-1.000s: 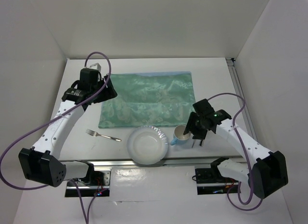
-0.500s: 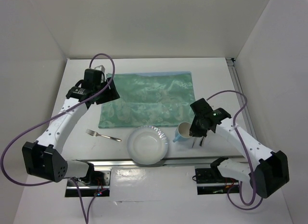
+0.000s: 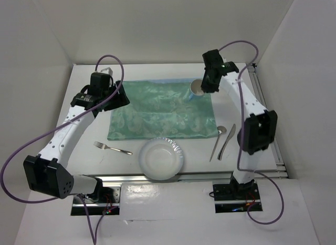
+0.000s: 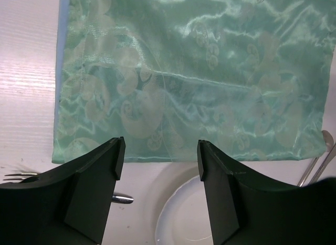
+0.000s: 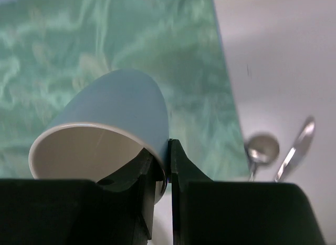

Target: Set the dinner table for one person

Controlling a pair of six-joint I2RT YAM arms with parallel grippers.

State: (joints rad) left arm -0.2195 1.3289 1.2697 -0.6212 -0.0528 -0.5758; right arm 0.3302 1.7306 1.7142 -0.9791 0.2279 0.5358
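Right gripper (image 5: 167,150) pinching rim of smooth pale-blue cup (image 5: 115,113), tilted at far right corner of shiny green patterned mat (image 3: 157,108). Left gripper (image 4: 160,155) spread, empty. Matte white dinner table (image 3: 84,134) under everything, white walls around.

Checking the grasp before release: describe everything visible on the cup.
The cup is pale blue outside, cream inside, glossy, no handle showing, nothing visible inside. It is tilted, mouth toward the wrist camera. The right gripper pinches its wall at the rim. It hangs over the far right corner of the green mat; whether it touches the mat cannot be told.
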